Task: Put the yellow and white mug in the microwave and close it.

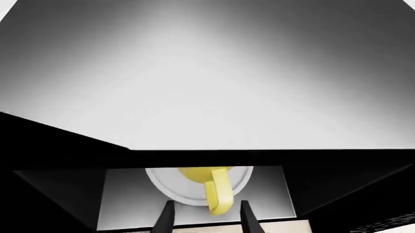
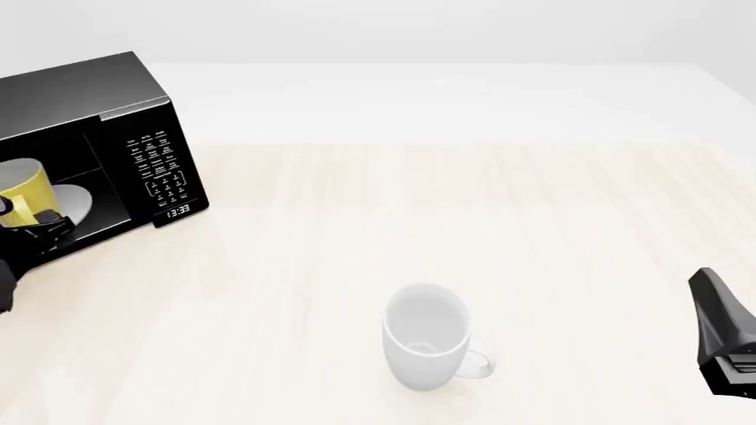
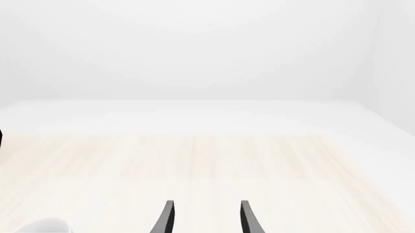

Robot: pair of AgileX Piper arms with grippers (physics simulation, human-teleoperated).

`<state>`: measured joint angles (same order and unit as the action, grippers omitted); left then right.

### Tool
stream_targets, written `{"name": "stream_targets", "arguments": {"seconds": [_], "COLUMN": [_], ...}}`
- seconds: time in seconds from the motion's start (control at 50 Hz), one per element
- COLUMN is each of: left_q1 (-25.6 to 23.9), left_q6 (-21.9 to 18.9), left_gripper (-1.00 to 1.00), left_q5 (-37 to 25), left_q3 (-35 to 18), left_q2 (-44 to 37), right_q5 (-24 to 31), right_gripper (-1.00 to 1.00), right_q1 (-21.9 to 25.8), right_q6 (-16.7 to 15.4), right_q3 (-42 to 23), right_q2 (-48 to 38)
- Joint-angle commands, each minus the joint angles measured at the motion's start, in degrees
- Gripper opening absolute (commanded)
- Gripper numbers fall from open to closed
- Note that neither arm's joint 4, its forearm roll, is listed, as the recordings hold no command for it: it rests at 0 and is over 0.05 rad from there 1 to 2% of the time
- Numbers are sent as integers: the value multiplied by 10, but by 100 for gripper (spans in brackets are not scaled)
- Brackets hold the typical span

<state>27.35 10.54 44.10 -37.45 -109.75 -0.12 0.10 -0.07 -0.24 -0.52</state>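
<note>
Mug (image 2: 27, 189), yellow outside, loop-handled

Left gripper (image 1: 207, 218) and right gripper (image 3: 206, 218) both hold their jaws parted, gripping nothing.

pale wood table (image 2: 354, 221), plain, apparently white backdrop

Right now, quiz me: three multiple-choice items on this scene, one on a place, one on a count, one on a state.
1. Where is the yellow and white mug?
A. beside the white mug
B. inside the microwave
C. on the microwave's roof

2. How many mugs are visible?
A. one
B. two
C. three

3. The left gripper is:
A. shut on the handle
B. open
C. out of view

Key: 1 B, it sits on the turntable plate. 2 B, yellow one plus white mug. 3 B, its fingers stand apart.
</note>
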Motion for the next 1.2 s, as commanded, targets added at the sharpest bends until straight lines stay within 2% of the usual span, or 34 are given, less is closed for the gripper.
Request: {"name": "stream_targets", "arguments": {"seconds": [0.02, 0.26, 0.5, 0.94, 1.2], "left_q1": [-6, -31, -24, -7, -9], "left_q6": [0, 6, 2, -8, 0], "left_gripper": [100, 100, 100, 100, 100], "left_q5": [1, 1, -2, -19, -45], "left_q3": [9, 37, 50, 96, 105], "left_q2": [9, 41, 60, 143, 181], "right_q5": [0, 0, 0, 0, 0], "right_gripper": [100, 100, 100, 100, 100], "right_q1": [0, 0, 0, 0, 0], "right_q6": [0, 0, 0, 0, 0], "right_q3": [0, 0, 0, 0, 0], "right_q2": [0, 0, 0, 0, 0]}}
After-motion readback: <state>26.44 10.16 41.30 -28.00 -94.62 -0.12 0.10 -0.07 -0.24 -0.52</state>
